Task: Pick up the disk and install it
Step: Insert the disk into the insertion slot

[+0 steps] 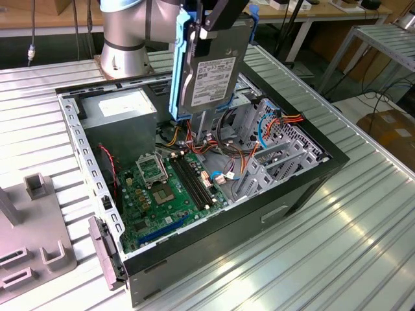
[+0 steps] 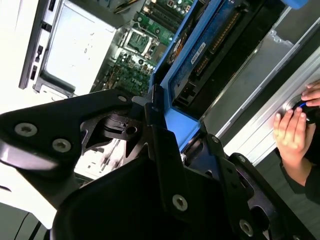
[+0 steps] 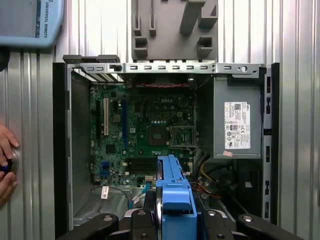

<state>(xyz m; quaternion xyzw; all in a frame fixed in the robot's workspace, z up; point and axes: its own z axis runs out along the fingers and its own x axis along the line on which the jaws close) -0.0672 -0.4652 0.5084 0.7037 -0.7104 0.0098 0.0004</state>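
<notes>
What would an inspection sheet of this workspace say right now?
Surface: ribbed metal table, bearing an open computer case.
Job's things: disk hanging on edge above the case.
Clutter: grey fixture block at the exterior view's left.
Jaws: shut on the disk's upper end.
Cables: coloured wires inside the case.
Surroundings: a person's hand on the table beside the case; cardboard box beyond the table.

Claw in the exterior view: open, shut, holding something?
Claw: shut on the flat dark-metal disk with white label and blue plastic rails, above the open black computer case.
</notes>
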